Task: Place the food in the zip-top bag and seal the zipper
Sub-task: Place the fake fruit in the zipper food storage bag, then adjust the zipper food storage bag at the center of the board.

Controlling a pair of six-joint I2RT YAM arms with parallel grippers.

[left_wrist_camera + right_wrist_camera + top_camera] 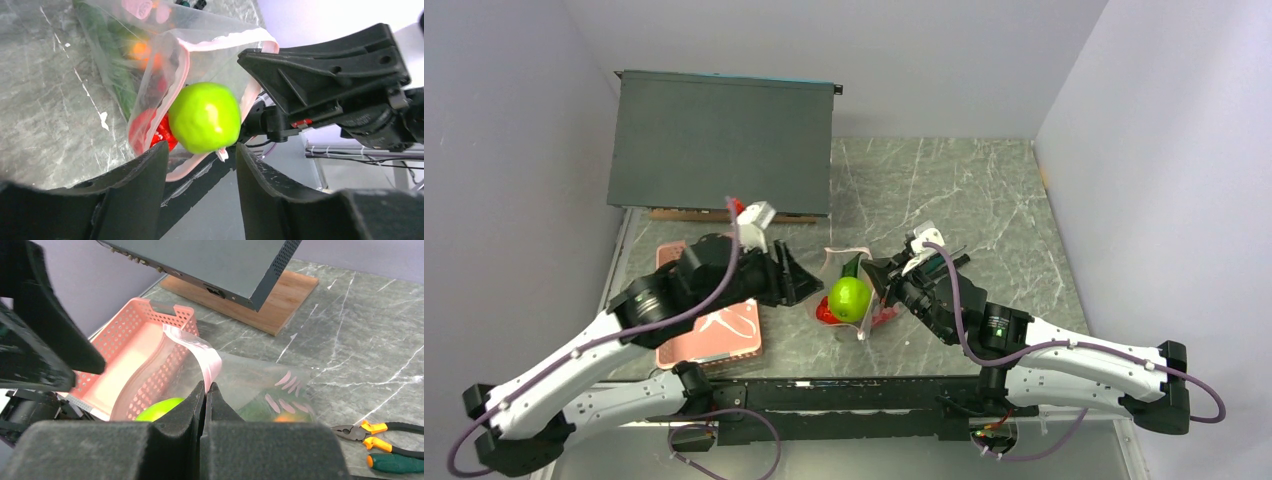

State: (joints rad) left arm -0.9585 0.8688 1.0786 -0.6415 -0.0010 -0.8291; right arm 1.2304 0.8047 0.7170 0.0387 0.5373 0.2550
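Note:
The clear zip-top bag [864,290] lies mid-table with its mouth held open toward the left arm. A green apple [851,298] sits in the mouth; in the left wrist view the apple [205,117] is just past my fingertips, ringed by the pink zipper strip [182,65]. Red food [162,135], green pods [112,75] and an orange piece [142,50] lie deeper in the bag. My left gripper [201,148] is open and empty beside the mouth. My right gripper [206,386] is shut on the zipper strip [207,362] and holds that rim up.
A pink slotted basket [714,335] sits under the left arm and also shows in the right wrist view [135,355]. A dark panel on a wooden base [724,140] stands at the back left. Orange- and black-handled pliers [380,437] lie on the marble to the right of the bag.

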